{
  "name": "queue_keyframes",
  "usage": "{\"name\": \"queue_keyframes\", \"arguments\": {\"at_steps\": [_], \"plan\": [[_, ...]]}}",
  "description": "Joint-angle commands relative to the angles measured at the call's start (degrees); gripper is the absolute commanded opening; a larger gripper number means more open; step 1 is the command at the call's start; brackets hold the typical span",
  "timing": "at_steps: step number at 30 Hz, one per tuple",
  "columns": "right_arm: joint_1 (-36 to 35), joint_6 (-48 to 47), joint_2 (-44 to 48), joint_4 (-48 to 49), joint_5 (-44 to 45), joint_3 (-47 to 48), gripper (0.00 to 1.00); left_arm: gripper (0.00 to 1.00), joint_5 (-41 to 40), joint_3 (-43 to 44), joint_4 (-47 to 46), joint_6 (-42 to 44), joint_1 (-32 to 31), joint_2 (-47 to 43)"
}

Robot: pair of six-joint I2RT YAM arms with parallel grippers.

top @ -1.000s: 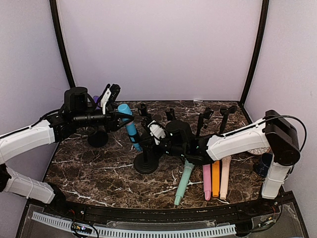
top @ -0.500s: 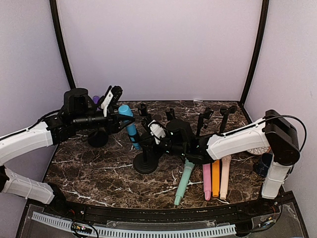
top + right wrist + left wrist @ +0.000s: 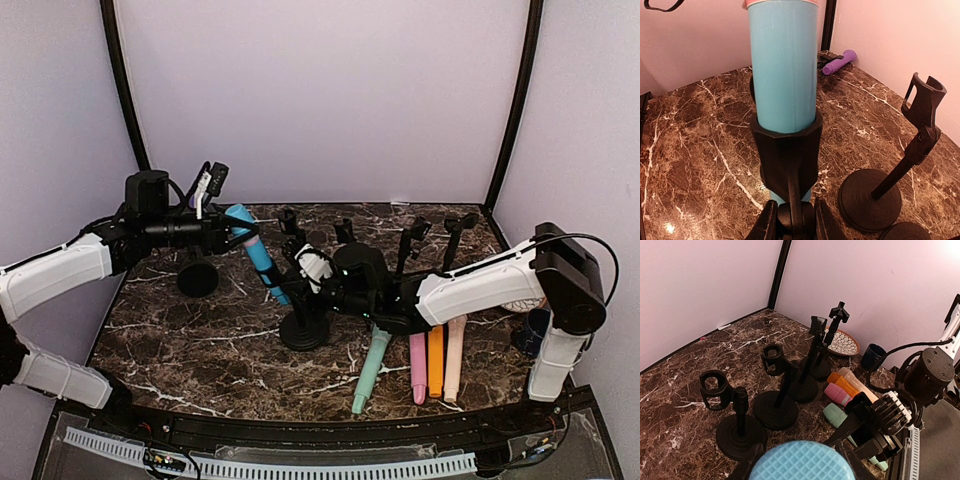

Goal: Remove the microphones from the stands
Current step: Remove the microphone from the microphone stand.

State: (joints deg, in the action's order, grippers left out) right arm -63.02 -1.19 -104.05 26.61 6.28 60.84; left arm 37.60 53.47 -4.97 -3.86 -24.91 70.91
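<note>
The blue microphone [image 3: 258,252] leans up to the left, its body [image 3: 783,65] still seated in the black clip [image 3: 787,150] of the stand [image 3: 305,330]. My left gripper [image 3: 232,216] is shut on the microphone's mesh head [image 3: 802,462], with a dark finger on each side of it. My right gripper [image 3: 796,222] is shut on the stand's joint just below the clip, and it reaches in from the right in the top view [image 3: 308,266]. The microphone's lower end pokes out under the clip.
Several empty stands [image 3: 198,278] [image 3: 736,415] [image 3: 875,195] stand around. Green [image 3: 370,368], pink [image 3: 417,365], orange [image 3: 435,360] and peach [image 3: 455,355] microphones lie at front right. A purple microphone [image 3: 840,61] sits in a stand's clip at the back left. A plate [image 3: 842,342] and a dark cup [image 3: 872,356] sit at far right.
My left gripper has drawn back to the left and slightly up with the microphone's head, tilting the microphone more. The stand's base has shifted a little right.
</note>
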Motion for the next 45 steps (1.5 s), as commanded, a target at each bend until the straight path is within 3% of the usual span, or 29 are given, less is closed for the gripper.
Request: {"name": "queue_keyframes", "arguments": {"at_steps": [1,15,23,27,34,45], "plan": [[-0.3,-1.2,0.7,0.2,6.9,-1.1,0.00,0.00,-0.8,2.2,-4.2,-1.8,2.3,-1.5],[0.8,4.2,-0.9,-0.5,7.0,0.2,0.00,0.00,3.4,-1.2,-9.2,0.1,1.7,-4.5],[5.1,11.3,-1.1,-1.9,2.0,1.3,0.00,0.00,-8.4,1.1,1.6,14.0,-8.6,-4.2],[7.0,14.1,-1.0,-2.2,-0.4,1.4,0.00,0.00,-11.7,2.0,3.9,16.5,-11.5,-3.3],[7.4,13.9,-0.7,-2.6,-0.5,1.2,0.00,0.00,-12.7,2.2,4.3,16.8,-12.2,-3.0],[6.8,10.9,0.8,-2.1,-0.3,0.0,0.00,0.00,-21.7,4.2,6.7,13.9,-11.8,-1.8]]}}
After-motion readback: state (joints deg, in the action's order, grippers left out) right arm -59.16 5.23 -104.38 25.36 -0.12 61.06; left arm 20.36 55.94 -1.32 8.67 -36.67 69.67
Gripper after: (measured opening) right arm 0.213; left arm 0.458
